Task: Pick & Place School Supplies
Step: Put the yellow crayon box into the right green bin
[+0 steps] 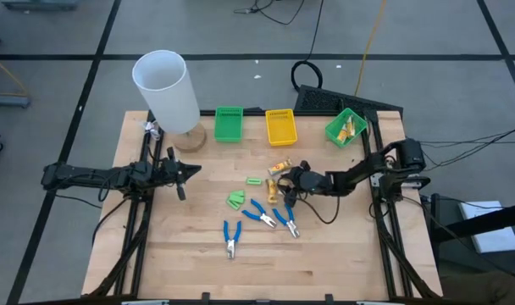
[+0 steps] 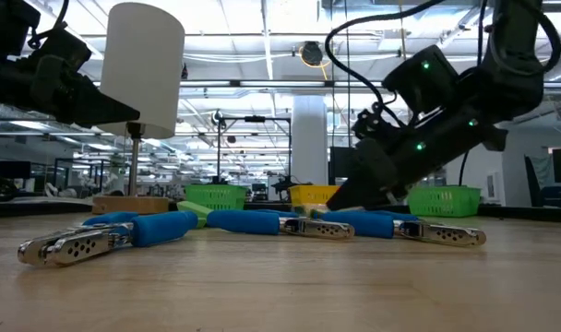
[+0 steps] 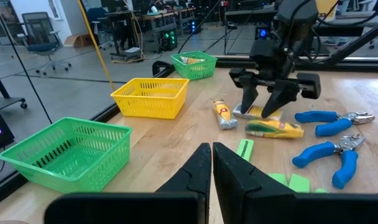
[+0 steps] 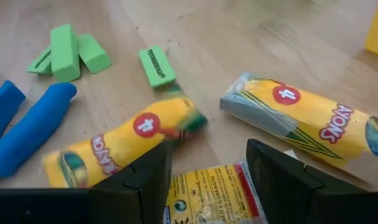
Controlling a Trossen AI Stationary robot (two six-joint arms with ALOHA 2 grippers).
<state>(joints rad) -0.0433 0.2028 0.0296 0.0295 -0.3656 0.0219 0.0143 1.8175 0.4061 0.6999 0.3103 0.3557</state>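
Observation:
Three yellow crayon packs (image 4: 124, 149) (image 4: 301, 118) (image 4: 207, 193) lie flat mid-table, beside light-green erasers (image 1: 235, 200) (image 4: 156, 65) and three blue-handled pliers (image 1: 259, 212) (image 1: 231, 237) (image 1: 287, 219). My right gripper (image 4: 207, 174) is open and low over the packs (image 1: 273, 188), its fingers on either side of the nearest pack (image 3: 254, 113). My left gripper (image 3: 211, 162) is shut and hangs above the table's left part (image 1: 183, 174), pointing toward the supplies and holding nothing. My right gripper comes down slanting from the table's right, its open fingers (image 3: 247, 102) straddling a crayon pack that lies flat on the wood. Whether the fingers touch that pack, I cannot tell.
Along the far edge stand a green bin (image 1: 229, 124), a yellow bin (image 1: 281, 127) and a tilted green bin (image 1: 346, 127) with some items inside. A tall white cylinder (image 1: 166, 89) stands on a wooden base at the far left. Bare wood lies toward the near edge.

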